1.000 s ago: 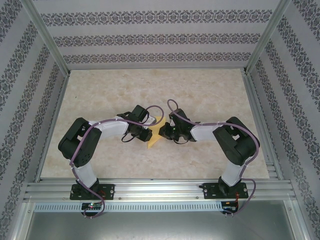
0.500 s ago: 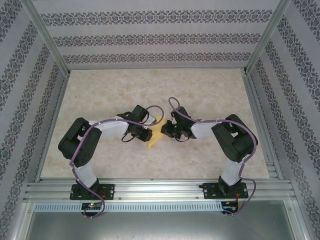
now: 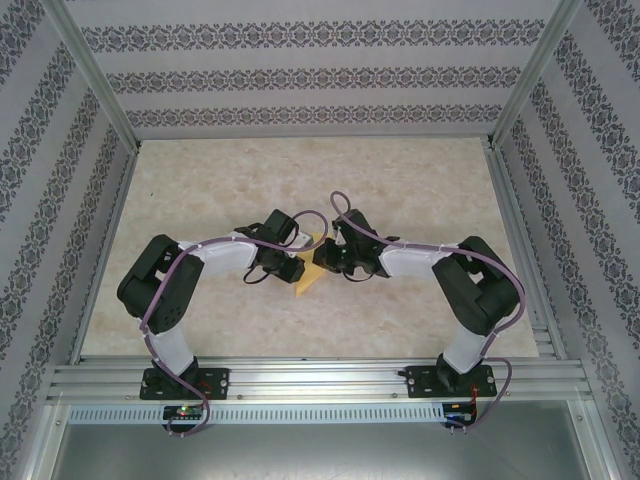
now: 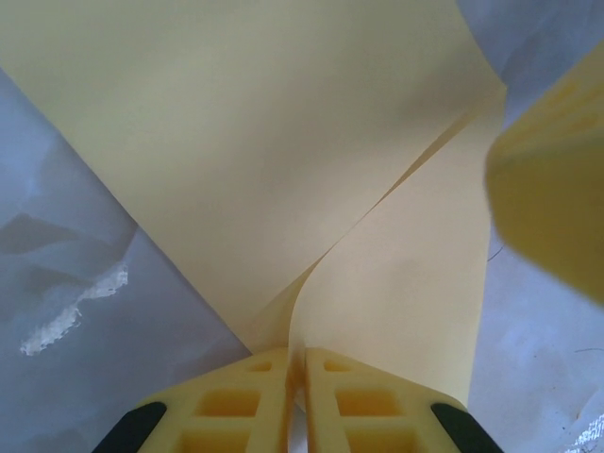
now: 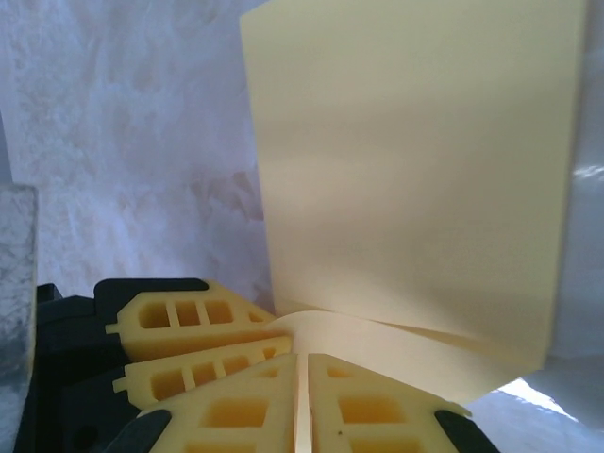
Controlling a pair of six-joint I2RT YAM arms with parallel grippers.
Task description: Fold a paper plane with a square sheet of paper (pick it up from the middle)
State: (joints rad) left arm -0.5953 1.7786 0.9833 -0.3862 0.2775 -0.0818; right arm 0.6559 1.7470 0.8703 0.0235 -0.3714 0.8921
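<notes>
The square sheet of paper (image 3: pixel 309 283) is yellow and lies partly folded over beneath the two grippers at mid-table, only small corners showing from above. My left gripper (image 3: pixel 297 266) is shut on it; in the left wrist view the sheet (image 4: pixel 283 142) runs folded into the closed left gripper (image 4: pixel 295 363). My right gripper (image 3: pixel 321 262) is shut on the sheet too, close against the left one. In the right wrist view a doubled flap of the sheet (image 5: pixel 415 170) rises from the closed right gripper (image 5: pixel 302 363), with the left gripper's fingers (image 5: pixel 189 340) right beside it. No finished paper plane shape can be made out.
The beige marbled tabletop (image 3: pixel 220 180) is bounded by patterned walls and aluminium posts. A metal rail (image 3: pixel 320 380) at the near edge carries both arm bases. The right gripper's yellow finger (image 4: pixel 557 208) looms at the right of the left wrist view.
My right gripper has risen a little; less yellow shows from above. The left arm has stayed put.
</notes>
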